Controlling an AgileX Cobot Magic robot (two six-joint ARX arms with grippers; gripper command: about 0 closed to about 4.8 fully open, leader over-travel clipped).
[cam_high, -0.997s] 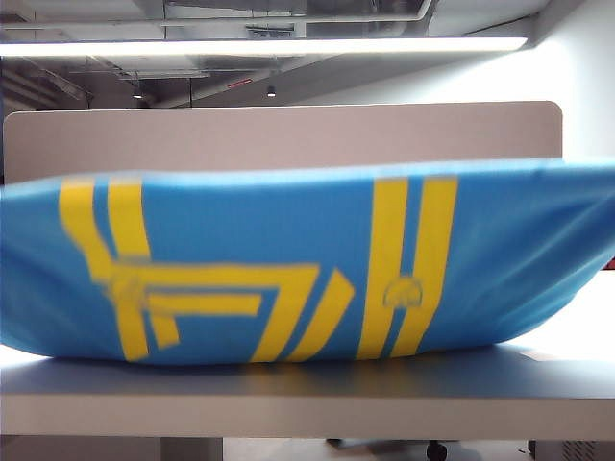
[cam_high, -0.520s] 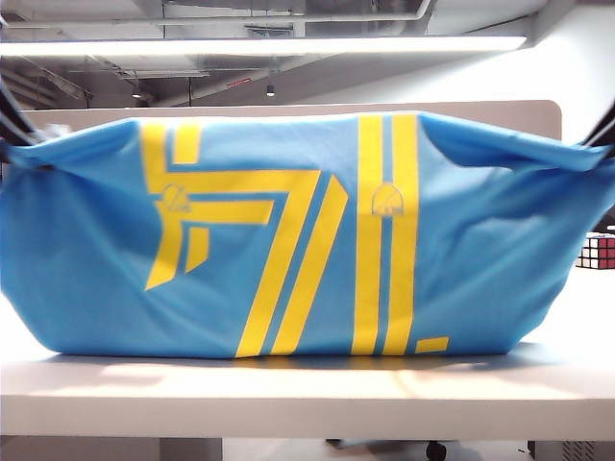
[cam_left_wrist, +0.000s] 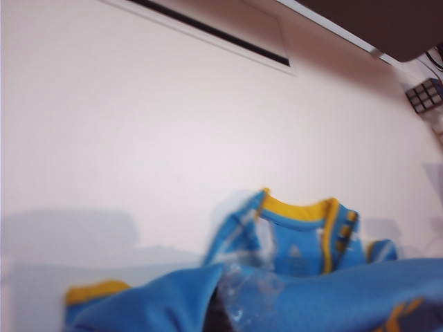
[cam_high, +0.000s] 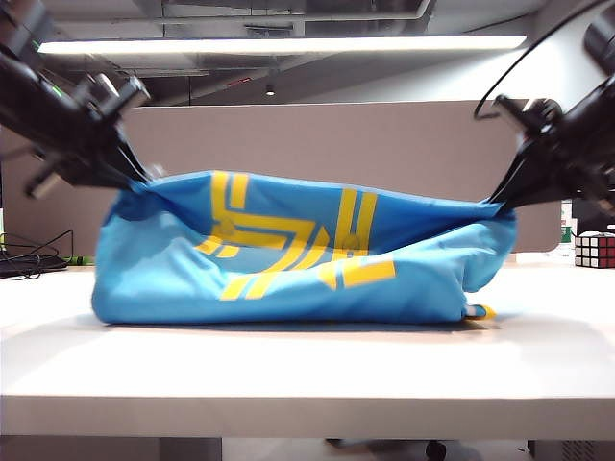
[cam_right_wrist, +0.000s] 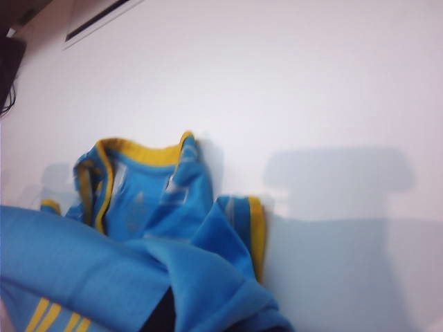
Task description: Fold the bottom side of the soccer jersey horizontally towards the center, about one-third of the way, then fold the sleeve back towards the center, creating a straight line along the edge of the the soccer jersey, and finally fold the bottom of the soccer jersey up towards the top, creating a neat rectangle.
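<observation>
The soccer jersey is sky blue with yellow bars and hangs stretched between my two grippers, its lower part resting on the white table. My left gripper is shut on its upper left corner, my right gripper on its upper right corner. In the left wrist view blue cloth bunches over the jaws, and the yellow collar lies on the table beyond. The right wrist view shows the same collar and a yellow-edged sleeve, with cloth covering the fingers.
A Rubik's cube stands at the table's right edge, also seen in the left wrist view as a cube. Dark cables lie at the far left. A beige partition rises behind the table.
The jersey, held up close and filling the exterior view, has swung away and down onto the table. Both arms have come into view, still gripping its corners.
</observation>
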